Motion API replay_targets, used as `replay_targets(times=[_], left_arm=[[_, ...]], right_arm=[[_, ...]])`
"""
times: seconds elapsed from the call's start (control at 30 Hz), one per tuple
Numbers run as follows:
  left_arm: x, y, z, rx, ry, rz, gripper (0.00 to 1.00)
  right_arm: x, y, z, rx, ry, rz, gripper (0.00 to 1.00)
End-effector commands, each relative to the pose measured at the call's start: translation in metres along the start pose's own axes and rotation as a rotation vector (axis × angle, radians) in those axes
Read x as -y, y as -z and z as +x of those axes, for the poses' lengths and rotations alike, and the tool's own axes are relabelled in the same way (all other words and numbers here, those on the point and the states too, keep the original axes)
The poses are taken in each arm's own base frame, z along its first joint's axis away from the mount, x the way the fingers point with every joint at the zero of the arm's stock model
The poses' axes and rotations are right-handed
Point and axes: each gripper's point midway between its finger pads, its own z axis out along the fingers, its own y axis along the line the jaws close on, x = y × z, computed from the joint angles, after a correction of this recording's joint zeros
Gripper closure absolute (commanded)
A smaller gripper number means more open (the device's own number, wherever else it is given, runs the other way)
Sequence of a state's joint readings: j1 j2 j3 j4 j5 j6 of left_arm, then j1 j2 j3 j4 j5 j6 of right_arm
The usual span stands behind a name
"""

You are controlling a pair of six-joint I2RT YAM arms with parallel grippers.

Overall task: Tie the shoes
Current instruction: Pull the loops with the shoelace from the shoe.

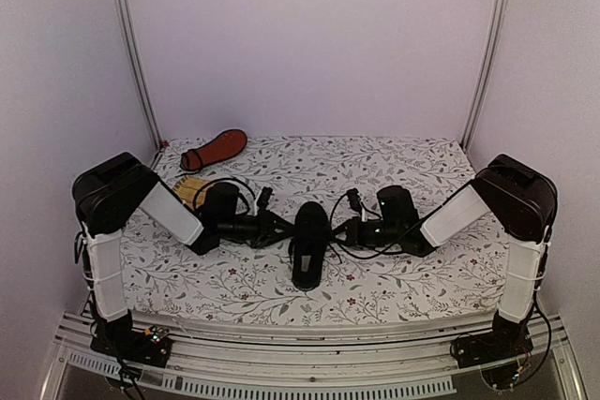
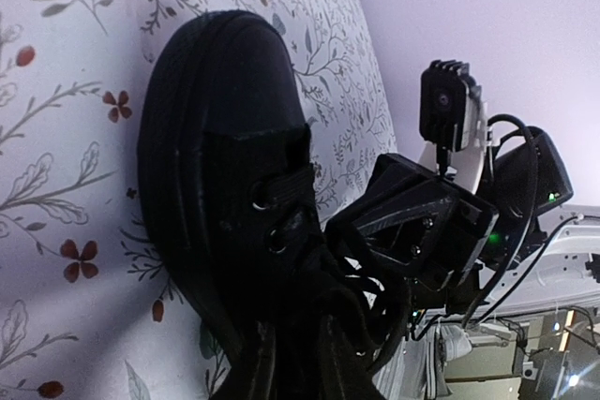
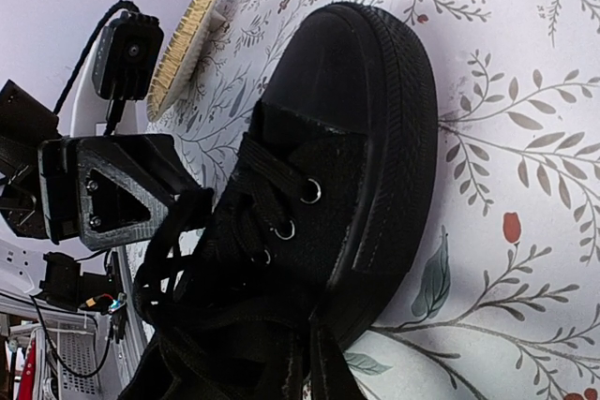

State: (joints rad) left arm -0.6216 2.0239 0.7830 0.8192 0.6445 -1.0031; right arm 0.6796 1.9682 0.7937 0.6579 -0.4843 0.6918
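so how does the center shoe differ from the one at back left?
Pose: the center shoe stands sole-down, showing only black; the back-left shoe is tipped over, its reddish-orange sole facing the camera.
Place: the center shoe sits between the left gripper and right gripper; the back-left shoe lies apart, near the yellow mat.
Shared: similar size.

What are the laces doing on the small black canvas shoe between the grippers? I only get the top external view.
Observer: In the right wrist view the thin black laces lie in loose loops beside the shoe, no bow showing.
Operator: Does the left gripper hold one?
Observer: A loop reaches the left gripper; pinched or not, I cannot tell.
Operator: Eyelets?
Observer: Silvery metal rings, three showing.
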Motion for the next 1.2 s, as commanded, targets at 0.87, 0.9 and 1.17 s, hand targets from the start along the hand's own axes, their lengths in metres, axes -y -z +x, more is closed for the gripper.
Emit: replay_targets(times=[0.87,0.9,1.17], left_arm=[[0.003,0.045,-0.020,0.228,-0.036,-0.051,1.00],[0.004,0.045,-0.020,0.225,-0.037,-0.049,1.00],[0.008,0.037,-0.019,0.186,-0.049,-0.018,1.00]], right_arm=[[0.034,0.041,0.001,0.105,-0.023,0.219,0.98],[0.028,0.041,0.000,0.104,-0.009,0.193,0.98],[-0.029,0.032,-0.010,0.079,0.250,-0.020,0.62]])
